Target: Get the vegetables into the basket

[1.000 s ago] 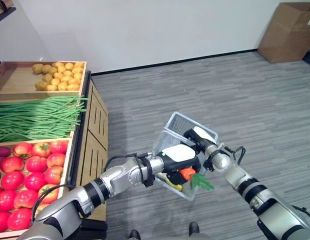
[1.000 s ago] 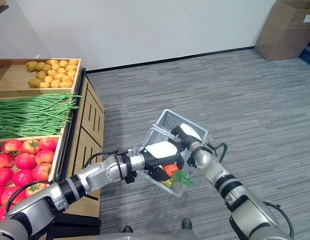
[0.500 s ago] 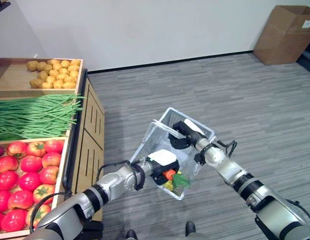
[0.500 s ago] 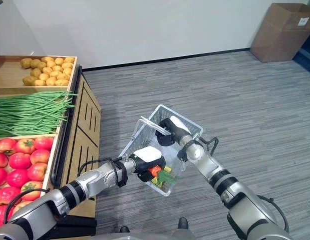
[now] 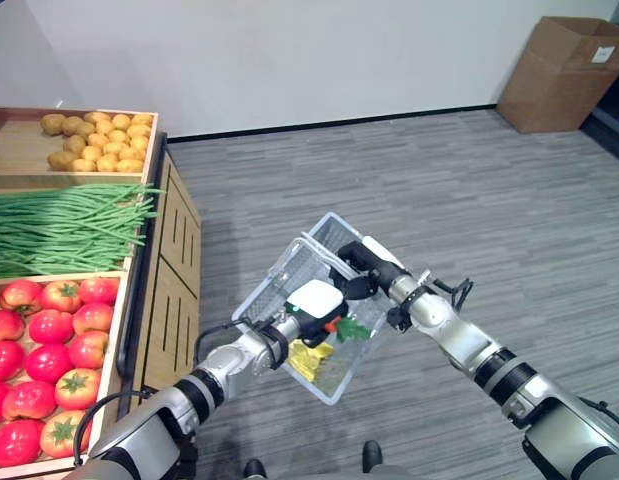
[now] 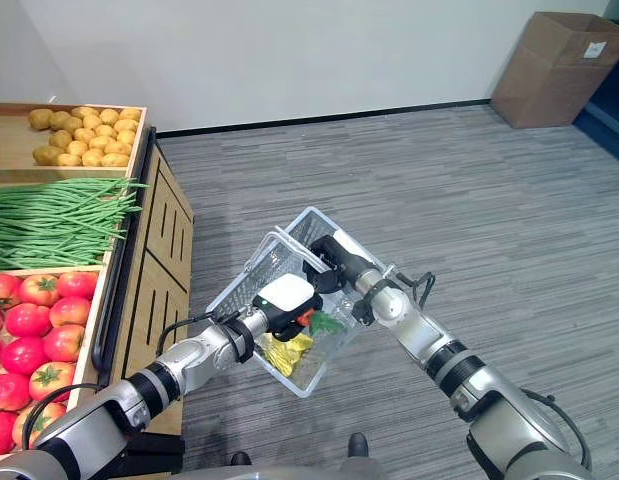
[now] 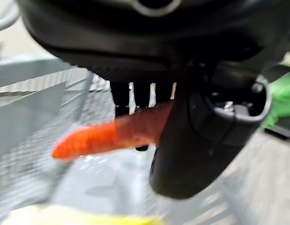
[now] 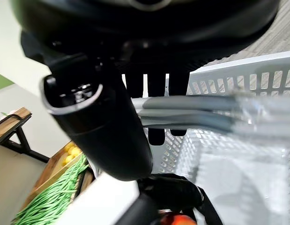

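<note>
1. Carrot (image 7: 107, 135) is pinched in the left robot hand (image 5: 314, 303), hanging inside the white basket (image 5: 272, 285) above a yellow item (image 5: 311, 357).
2. Right robot hand (image 5: 361, 262) is curled round the basket's handles (image 8: 191, 115).
3. Produce stand (image 5: 174, 250) with tomatoes (image 5: 49, 335) sits off to the left.

No legible text, seemingly.

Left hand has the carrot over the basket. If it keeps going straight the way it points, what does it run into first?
Most likely the basket's mesh: the left hand holds the carrot inside it, tip aimed at a wall. A yellow item lies below. Depth is unclear.
</note>
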Robot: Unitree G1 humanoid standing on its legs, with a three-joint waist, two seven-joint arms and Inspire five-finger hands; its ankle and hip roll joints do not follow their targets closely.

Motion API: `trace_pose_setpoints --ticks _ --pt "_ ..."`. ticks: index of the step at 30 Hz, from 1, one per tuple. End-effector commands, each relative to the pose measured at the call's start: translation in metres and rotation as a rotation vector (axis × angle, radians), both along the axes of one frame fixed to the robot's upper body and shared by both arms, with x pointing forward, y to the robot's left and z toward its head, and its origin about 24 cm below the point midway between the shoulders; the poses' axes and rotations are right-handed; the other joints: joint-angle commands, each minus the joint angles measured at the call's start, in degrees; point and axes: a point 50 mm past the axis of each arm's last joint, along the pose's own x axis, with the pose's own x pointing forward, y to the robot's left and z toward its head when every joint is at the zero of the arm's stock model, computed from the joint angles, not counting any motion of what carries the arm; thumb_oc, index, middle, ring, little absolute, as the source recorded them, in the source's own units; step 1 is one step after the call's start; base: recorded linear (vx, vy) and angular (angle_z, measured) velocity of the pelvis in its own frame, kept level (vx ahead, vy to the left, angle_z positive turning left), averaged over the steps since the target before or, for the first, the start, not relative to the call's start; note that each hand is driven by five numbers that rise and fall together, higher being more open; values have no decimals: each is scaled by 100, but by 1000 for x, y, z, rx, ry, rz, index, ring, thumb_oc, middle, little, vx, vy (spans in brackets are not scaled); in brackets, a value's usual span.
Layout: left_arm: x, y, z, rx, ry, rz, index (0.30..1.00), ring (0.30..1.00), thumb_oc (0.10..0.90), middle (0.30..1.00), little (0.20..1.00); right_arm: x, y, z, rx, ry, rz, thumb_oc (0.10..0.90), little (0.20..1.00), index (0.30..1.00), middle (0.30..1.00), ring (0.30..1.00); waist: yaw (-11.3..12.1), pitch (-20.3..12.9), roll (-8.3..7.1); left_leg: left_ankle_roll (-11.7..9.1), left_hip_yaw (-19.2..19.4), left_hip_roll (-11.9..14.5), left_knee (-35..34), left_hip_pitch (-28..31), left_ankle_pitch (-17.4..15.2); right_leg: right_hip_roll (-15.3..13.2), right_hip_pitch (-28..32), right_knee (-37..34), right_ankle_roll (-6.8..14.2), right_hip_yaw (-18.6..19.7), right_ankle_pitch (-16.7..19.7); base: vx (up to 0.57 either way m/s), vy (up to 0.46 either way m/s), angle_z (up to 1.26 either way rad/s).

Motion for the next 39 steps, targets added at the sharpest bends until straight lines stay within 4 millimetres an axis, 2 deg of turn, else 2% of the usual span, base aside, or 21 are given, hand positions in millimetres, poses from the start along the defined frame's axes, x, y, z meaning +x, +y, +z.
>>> trace_pose_setpoints --ticks 1,9,10,12,17,18,20,21,25,26,27,29,30,31,35,37,38,39 --pt "24 -12 22 -8 -116 -16 1000 1000 900 1000 1000 8 50 97 290 -360 190 400 300 300 300 300 52 -352 -157 -129 -368 120 5 -45 -230 -253 94 -1 370 -240 -91 1 -2 -6" --pt "20 -11 24 -40 -111 -19 1000 1000 900 1000 1000 13 39 86 270 -332 126 400 300 300 300 300 90 -366 -148 -114 -396 114 5 -53 -226 -262 117 -1 364 -278 -96 0 0 0" --pt "13 -19 39 -168 -106 -65 1000 1000 900 1000 1000 18 23 71 227 -299 41 400 300 300 300 300 142 -349 -138 -102 -436 97 5 -63 -229 -270 137 -1 359 -302 -97 0 0 0" --pt "8 -19 46 -232 -88 -84 1000 1000 900 1000 1000 20 13 66 205 -292 -3 400 300 300 300 300 170 -349 -141 -97 -463 93 5 -66 -230 -278 156 -1 359 -324 -106 -7 -5 6" --pt "-23 -17 71 -508 99 -183 1000 1000 900 1000 1000 23 -31 41 116 -248 -183 400 300 300 300 300 268 -361 -112 -74 -585 61 5 -96 -226 -293 219 -1 366 -434 -120 2 -2 9" --pt "-23 -15 72 -508 104 -183 1000 1000 900 1000 1000 23 -30 40 117 -248 -182 400 300 300 300 300 264 -367 -119 -74 -588 61 5 -95 -227 -293 221 -1 366 -437 -121 6 2 13" --pt "-35 -6 77 -615 211 -175 1000 1000 900 1000 1000 23 -49 28 67 -225 -262 400 300 300 300 300 320 -377 -98 -63 -637 49 5 -101 -225 -302 250 -1 367 -485 -119 -3 9 19" --pt "-47 7 80 -782 345 -134 1000 1000 900 1000 1000 21 -69 10 14 -177 -348 400 300 300 300 300 370 -381 -71 -59 -686 30 5 -109 -221 -314 270 -1 370 -526 -116 -14 13 13" --pt "-56 27 77 -920 480 -48 1000 1000 900 1000 1000 13 -92 -10 -50 -115 -428 400 300 300 300 300 444 -374 -45 -60 -747 15 5 -139 -198 -326 276 -1 371 -583 -101 -18 5 13" --pt "-62 42 66 -975 548 47 1000 1000 900 1000 1000 4 -105 -25 -69 -67 -475 400 300 300 300 300 465 -373 -33 -60 -788 0 5 -156 -188 -331 290 -1 373 -620 -100 -10 1 9" --pt "-65 47 61 -991 579 79 1000 1000 900 1000 1000 0 -110 -30 -83 -48 -489 400 300 300 300 300 472 -373 -25 -59 -801 -7 5 -156 -186 -333 300 -1 374 -638 -101 -11 -7 8" --pt "-79 75 25 -964 654 285 1000 1000 900 1000 1000 -21 -136 -54 -157 39 -565 400 300 300 300 300 536 -350 -14 -56 -876 -24 5 -185 -158 -346 325 -1 377 -692 -106 -6 -21 19" --pt "-82 80 16 -953 675 321 1000 1000 900 1000 1000 -24 -141 -58 -170 53 -585 400 300 300 300 300 538 -353 -8 -57 -893 -27 5 -198 -153 -347 329 -1 377 -709 -110 -9 -28 25" --pt "-93 94 -12 -895 729 457 1000 1000 900 1000 1000 -33 -156 -67 -217 98 -637 400 300 300 300 300 563 -332 -11 -59 -900 -27 5 -223 -131 -347 322 -1 381 -735 -107 -20 -23 19" --pt "-125 122 -72 -683 781 732 1000 1000 900 1000 1000 -53 -189 -85 -330 224 -745 400 300 300 300 300 619 -224 38 -73 -950 -18 5 -346 -77 -352 235 -1 380 -773 -91 -43 -21 12" --pt "-138 130 -92 -628 796 863 1000 1000 900 1000 1000 -59 -197 -88 -375 259 -760 400 300 300 300 300 618 -181 51 -82 -946 -5 5 -395 -54 -345 183 -1 376 -771 -77 -35 -27 16" --pt "-141 131 -97 -607 791 890 1000 1000 900 1000 1000 -60 -199 -89 -387 272 -764 400 300 300 300 300 622 -165 58 -85 -950 0 5 -412 -48 -343 170 -1 375 -769 -74 -34 -35 0" --pt "-152 138 -109 -561 808 977 1000 1000 900 1000 1000 -62 -205 -89 -421 289 -762 400 300 300 300 300 638 -129 70 -95 -946 12 5 -444 -25 -333 136 -1 366 -752 -64 -38 -45 -8"
